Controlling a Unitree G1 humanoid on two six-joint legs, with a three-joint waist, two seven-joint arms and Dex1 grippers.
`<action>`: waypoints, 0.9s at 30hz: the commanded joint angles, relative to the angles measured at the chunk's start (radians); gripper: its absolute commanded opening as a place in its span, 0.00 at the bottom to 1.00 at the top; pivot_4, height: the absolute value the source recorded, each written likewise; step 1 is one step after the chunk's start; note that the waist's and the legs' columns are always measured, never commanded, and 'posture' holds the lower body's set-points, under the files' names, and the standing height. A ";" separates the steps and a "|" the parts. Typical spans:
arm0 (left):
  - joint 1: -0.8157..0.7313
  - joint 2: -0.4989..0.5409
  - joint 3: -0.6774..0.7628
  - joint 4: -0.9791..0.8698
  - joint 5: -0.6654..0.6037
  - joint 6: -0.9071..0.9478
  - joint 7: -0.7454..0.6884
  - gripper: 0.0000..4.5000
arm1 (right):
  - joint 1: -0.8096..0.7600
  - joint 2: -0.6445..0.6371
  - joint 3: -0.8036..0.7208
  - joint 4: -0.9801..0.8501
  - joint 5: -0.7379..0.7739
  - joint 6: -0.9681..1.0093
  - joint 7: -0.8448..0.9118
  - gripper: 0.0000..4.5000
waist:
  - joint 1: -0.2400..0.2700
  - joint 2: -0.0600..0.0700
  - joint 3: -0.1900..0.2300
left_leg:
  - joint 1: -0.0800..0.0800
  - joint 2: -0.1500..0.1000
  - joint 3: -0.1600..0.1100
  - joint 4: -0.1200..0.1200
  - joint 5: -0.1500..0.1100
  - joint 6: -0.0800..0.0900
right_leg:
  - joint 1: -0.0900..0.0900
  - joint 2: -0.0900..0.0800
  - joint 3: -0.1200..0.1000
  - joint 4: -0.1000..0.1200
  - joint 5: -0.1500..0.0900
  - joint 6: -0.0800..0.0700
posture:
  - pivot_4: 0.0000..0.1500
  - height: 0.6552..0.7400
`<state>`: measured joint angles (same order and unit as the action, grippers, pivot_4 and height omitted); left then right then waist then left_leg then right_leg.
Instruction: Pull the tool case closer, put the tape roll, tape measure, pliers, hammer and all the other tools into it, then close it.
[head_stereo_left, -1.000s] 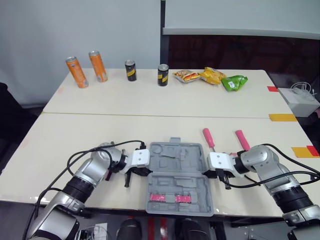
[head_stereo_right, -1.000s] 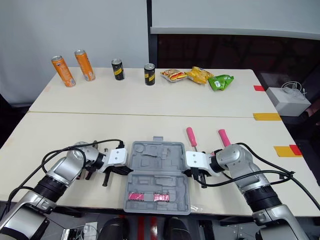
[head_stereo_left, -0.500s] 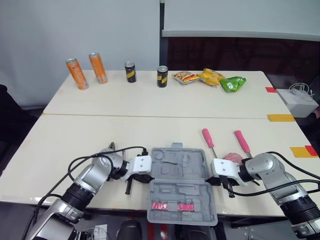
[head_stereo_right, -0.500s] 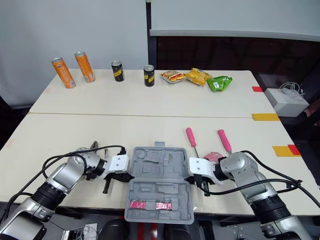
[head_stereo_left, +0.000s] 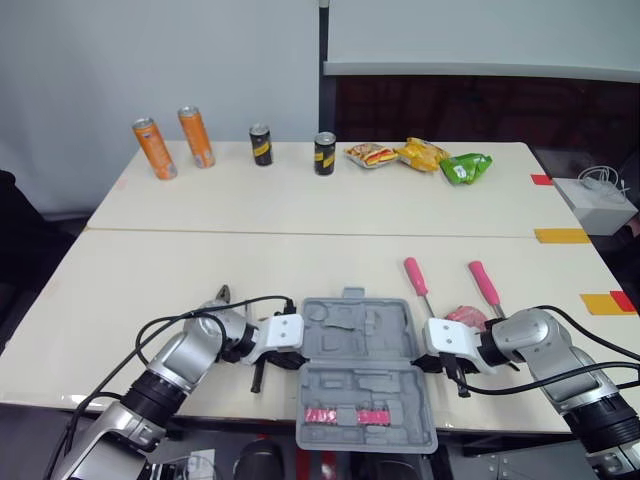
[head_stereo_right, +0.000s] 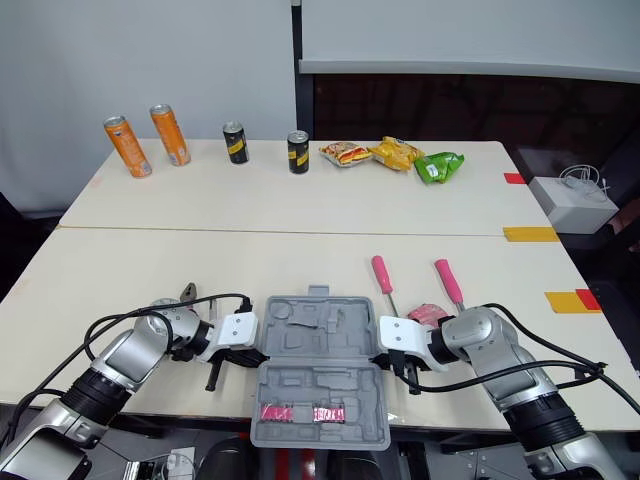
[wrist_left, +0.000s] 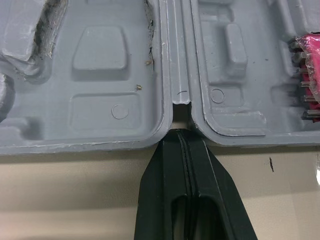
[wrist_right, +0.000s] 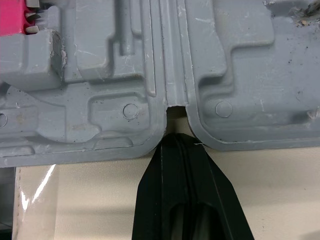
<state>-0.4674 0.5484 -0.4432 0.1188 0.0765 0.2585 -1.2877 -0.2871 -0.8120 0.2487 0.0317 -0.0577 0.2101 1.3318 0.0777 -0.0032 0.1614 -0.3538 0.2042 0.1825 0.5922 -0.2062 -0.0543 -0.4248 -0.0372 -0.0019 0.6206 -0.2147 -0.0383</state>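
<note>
The tool case (head_stereo_left: 365, 352) has been drawn slightly nearer.

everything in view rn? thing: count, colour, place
tool case: 1, grey, open flat at the front table's near edge
bit strips: 2, pink, in the case's near half
screwdrivers: 2, pink handles, just behind the case's right side
pink item: 1, right of the case by the right arm; can't tell what it is
pliers: 1, dark, left of the case, partly hidden by the left arm
orange cans: 2, back table, left
black cans: 2, back table, centre
snack bags: 3, red-yellow, yellow, green, back table, right
white box: 1, far right, off the tables
left gripper: shut, tips at the case's left hinge notch
right gripper: shut, tips at the right hinge notch
</note>
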 joint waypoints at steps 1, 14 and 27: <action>0.002 0.001 0.009 0.000 -0.011 -0.009 0.017 0.00 | 0.030 -0.012 -0.009 -0.009 0.018 0.025 -0.021 0.00 | 0.000 0.000 0.000 | 0.000 0.000 0.000 0.000 0.000 0.000 | 0.000 0.000 0.000 0.000 0.000 0.000 | 1.00 1.00; 0.241 0.011 0.399 -0.266 -0.353 0.152 0.167 0.00 | 0.268 0.048 -0.451 -0.137 0.353 0.033 -0.189 0.00 | -0.005 0.001 0.001 | -0.001 0.000 0.001 -0.004 0.000 0.000 | -0.001 0.000 0.000 -0.004 0.000 0.000 | 1.00 1.00; 0.756 -0.023 0.855 -0.515 -0.674 0.205 0.296 0.53 | 0.556 0.185 -0.753 -0.149 0.575 -0.132 -0.202 0.48 | -0.015 0.002 0.001 | -0.001 -0.001 0.000 -0.007 -0.002 0.001 | 0.000 0.001 0.000 -0.011 -0.002 0.004 | 1.00 1.00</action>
<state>0.2487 0.5152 0.3499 -0.3568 -0.5699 0.4984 -0.9881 0.2392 -0.6300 -0.4317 -0.0977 0.4839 0.1148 1.1278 0.0626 -0.0013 0.1624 -0.3553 0.2034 0.1828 0.5843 -0.2088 -0.0534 -0.4247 -0.0366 -0.0022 0.6080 -0.2174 -0.0337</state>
